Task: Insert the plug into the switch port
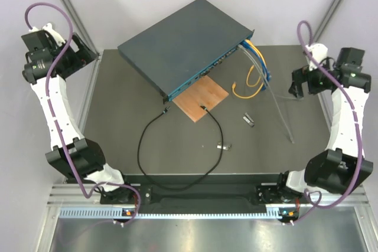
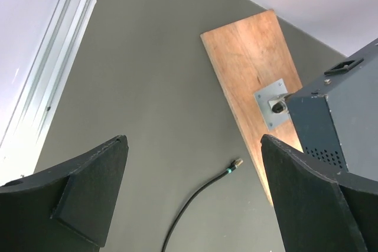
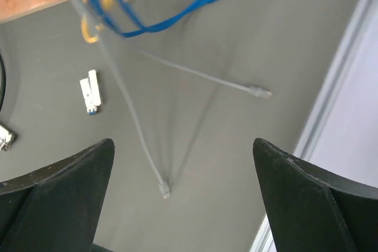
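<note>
**Left hand** (image 2: pixel 194 143): fingers spread wide, holding nothing, raised over the far left corner of the surface (image 1: pixel 118 146).

**Right hand** (image 3: pixel 183 143): also spread and empty, at the far right edge.

**Plug** (image 2: pixel 238 161): lying free on the surface, not inserted. It sits at the right side of the surface, by the right hand, at the free end of a grey cable.

**Bearing:** from the right hand the plug lies ahead and below, slightly right of centre between the fingers. Its long axis runs diagonally, tip away from board and switch, with the cable (image 1: pixel 140 146) trailing back toward the switch.

**Reach:** the right hand is nearer. The right wrist view shows the plug.

**Ports** (image 1: pixel 204 75): a row along the switch's teal front face.

**Judgement:** the right hand should descend and close across the plug's axis.
</note>
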You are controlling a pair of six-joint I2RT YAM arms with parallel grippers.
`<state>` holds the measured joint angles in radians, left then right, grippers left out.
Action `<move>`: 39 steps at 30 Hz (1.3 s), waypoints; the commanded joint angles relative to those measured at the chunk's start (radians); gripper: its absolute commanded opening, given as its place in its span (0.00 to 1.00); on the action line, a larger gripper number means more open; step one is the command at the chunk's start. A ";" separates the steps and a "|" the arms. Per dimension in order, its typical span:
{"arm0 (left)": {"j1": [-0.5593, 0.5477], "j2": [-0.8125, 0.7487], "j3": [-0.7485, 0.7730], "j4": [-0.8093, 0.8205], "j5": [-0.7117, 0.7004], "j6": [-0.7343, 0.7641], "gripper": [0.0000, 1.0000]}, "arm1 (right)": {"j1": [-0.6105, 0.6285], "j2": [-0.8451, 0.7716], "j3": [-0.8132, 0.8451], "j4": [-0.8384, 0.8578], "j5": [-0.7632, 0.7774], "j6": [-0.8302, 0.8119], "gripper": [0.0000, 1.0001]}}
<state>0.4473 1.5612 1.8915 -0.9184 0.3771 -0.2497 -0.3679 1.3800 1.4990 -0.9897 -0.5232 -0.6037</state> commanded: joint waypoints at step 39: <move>-0.016 -0.253 -0.295 0.431 0.178 -0.138 0.95 | 0.618 0.312 -0.353 0.503 0.376 0.280 0.37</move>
<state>0.4362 1.3113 1.5997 -0.5671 0.5354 -0.3721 0.2523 1.7107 1.0912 -0.5117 -0.1364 -0.3351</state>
